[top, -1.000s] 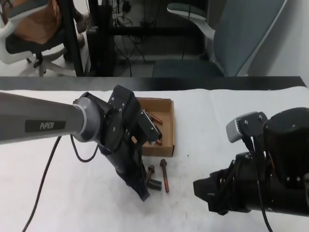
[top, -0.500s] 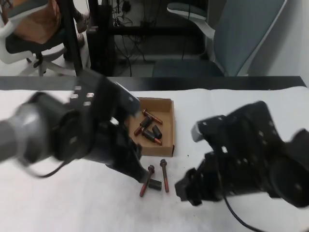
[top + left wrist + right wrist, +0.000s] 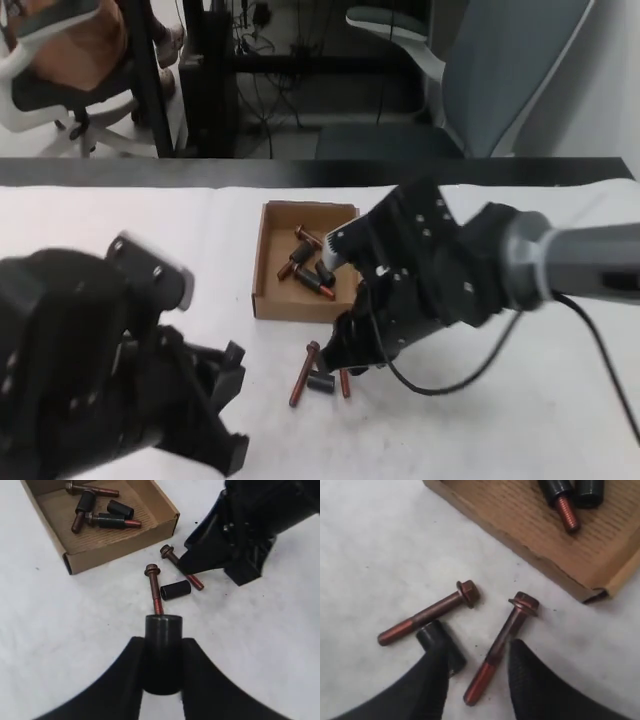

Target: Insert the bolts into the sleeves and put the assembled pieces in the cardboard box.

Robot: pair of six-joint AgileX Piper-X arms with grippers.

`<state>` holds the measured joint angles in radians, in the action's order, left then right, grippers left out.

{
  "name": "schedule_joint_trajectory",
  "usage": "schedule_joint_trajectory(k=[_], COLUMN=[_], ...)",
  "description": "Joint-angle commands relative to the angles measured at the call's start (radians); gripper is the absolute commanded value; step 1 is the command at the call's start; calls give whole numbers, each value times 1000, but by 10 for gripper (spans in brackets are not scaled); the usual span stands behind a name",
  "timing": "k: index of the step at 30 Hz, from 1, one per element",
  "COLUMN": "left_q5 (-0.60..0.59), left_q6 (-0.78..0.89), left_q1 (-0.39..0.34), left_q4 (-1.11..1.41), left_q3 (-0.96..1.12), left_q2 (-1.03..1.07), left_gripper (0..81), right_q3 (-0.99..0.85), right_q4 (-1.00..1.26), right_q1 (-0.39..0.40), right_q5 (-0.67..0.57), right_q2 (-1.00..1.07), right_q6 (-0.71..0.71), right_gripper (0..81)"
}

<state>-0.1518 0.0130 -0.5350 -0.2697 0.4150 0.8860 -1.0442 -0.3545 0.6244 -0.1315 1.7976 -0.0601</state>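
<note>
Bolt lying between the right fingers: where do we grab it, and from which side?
Take the bolt on its bare shank, mid-length, coming straight down from above. It lies flat on the cloth, flanged head toward the cardboard box, and the open right gripper straddles it crosswise. The loose sleeve lies close beside the threaded end, so gripping nearer the head is probably safer.

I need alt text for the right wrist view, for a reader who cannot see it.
The open right gripper straddles a copper bolt on the white bench. A second bolt and a black sleeve lie beside it, near a cardboard box.
</note>
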Motion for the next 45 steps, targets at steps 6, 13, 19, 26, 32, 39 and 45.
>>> schedule_joint_trajectory(k=[6, 13, 19, 26, 32, 39, 45], left_q5=[0, 0, -58, 26, 98, 98, 89], left_q6=[10, 7, 30, 233, 235, 227, 256], left_q1=[2, 2, -1, -66, -154, -196, -196], left_q4=[31, 58, 270, 760, 935, 1111, 1318], left_q3=[-15, -17, -101, -380, -415, -403, -404], left_q2=[-77, -77, -77, -77, -3, 200, 310], left_gripper=[18, 18, 18, 18, 18, 18, 18], right_q3=[-177, -256, -202, 87, 435, 568, 565], right_q4=[-123, -219, -214, 183, 767, 1079, 1084], right_q1=[-28, -42, -39, 2, 113, 256, 282], right_q5=[69, 74, 65, -31, -84, -36, -23], right_q2=[155, 187, 51, -316, -529, -524, -524], right_q6=[42, 76, 88, 14, -142, -244, -227], right_gripper=[365, 6, 6, 6, 6, 6, 6])
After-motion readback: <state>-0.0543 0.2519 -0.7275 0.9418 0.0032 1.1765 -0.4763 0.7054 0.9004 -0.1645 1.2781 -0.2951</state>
